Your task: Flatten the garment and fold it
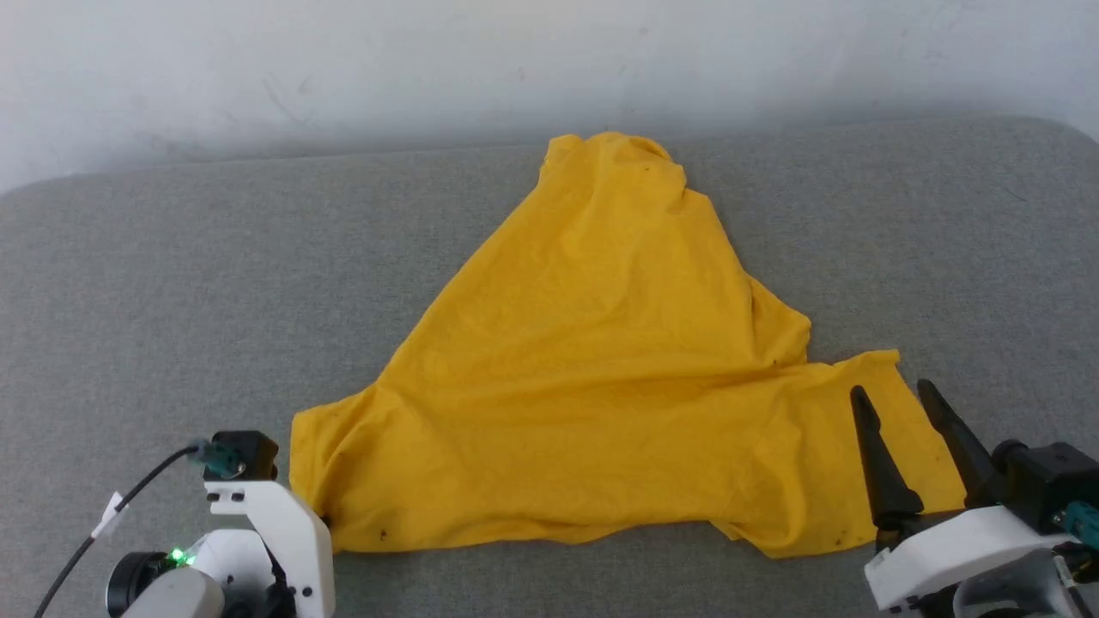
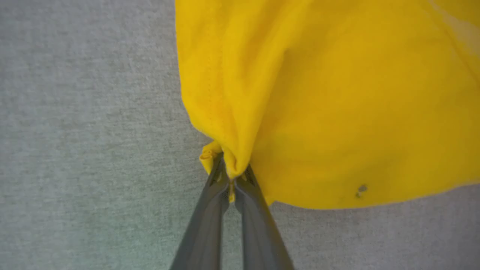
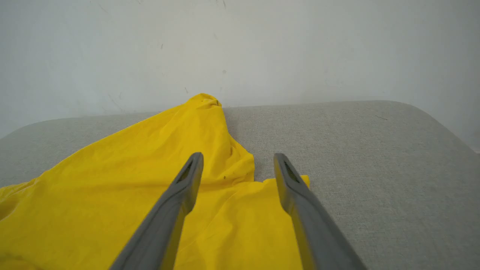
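Left gripper (image 2: pixel 231 175) pinches garment (image 2: pixel 337 105) corner; tips half-buried in fabric.

One garment (image 1: pixel 601 386). Two grippers: one left gripper (image 2: pixel 228 176), one right gripper (image 1: pixel 893 388). Two dark fingers (image 3: pixel 187 180) per gripper, so four in all. One grey padded surface (image 1: pixel 172 300), one pale wall (image 1: pixel 343 60). One black cable (image 1: pixel 154 468) with one white tag (image 1: pixel 112 508), one green light (image 1: pixel 178 556). Dark specks on the garment, a few in the head view, too tiny for a firm count — left wrist view gives one clear speck (image 2: pixel 361 189).
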Motion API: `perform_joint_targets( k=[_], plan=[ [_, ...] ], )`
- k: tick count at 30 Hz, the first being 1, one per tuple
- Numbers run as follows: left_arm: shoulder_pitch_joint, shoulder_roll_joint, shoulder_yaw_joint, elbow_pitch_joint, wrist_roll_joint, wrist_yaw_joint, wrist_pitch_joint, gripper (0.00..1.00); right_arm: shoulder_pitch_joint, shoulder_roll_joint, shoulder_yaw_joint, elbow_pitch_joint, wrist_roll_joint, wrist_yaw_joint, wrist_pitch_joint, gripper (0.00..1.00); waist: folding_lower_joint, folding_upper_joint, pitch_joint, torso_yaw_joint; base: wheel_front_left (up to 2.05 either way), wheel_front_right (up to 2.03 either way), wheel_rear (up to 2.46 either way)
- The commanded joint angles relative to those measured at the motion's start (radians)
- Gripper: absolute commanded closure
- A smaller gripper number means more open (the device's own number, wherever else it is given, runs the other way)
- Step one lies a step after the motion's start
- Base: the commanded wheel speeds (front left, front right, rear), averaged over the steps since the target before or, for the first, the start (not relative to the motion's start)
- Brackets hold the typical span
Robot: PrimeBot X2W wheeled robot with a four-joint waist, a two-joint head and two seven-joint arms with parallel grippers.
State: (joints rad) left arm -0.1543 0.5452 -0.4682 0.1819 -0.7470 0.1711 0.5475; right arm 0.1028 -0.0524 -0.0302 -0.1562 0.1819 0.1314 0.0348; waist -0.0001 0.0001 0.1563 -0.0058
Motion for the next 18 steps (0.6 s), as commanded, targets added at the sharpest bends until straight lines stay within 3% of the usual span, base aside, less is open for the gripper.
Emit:
perform_joint_targets(
  k=[1,7,12,18],
  plan=[
    [0.038,-0.065,-0.044,0.037,-0.002,-0.007,-0.008,1.0,-0.016,0.002,-0.008,0.003,0.006,-0.001,0.003,0.0,0.0001,-0.0001,-0.003,0.003,0.0,0.0,0.0],
    [0.053,-0.07,0.021,-0.006,0.026,0.037,-0.172,1.0,-0.025,-0.008,-0.11,0.051,-0.035,-0.001,0.069,0.0,0.0001,-0.0001,-0.016,0.019,0.0,0.0,0.0],
    [0.086,-0.085,0.057,-0.089,0.024,0.063,-0.257,1.0,-0.027,-0.1,-0.147,0.202,-0.026,-0.001,0.219,0.0,0.0001,-0.0001,-0.019,0.038,0.0,0.0,0.0],
    [0.103,-0.081,0.064,-0.17,0.03,0.076,-0.28,1.0,-0.086,-0.194,-0.102,0.377,0.065,-0.001,0.344,0.0,0.0001,-0.0001,-0.003,0.052,0.0,0.0,0.0]
  ],
)
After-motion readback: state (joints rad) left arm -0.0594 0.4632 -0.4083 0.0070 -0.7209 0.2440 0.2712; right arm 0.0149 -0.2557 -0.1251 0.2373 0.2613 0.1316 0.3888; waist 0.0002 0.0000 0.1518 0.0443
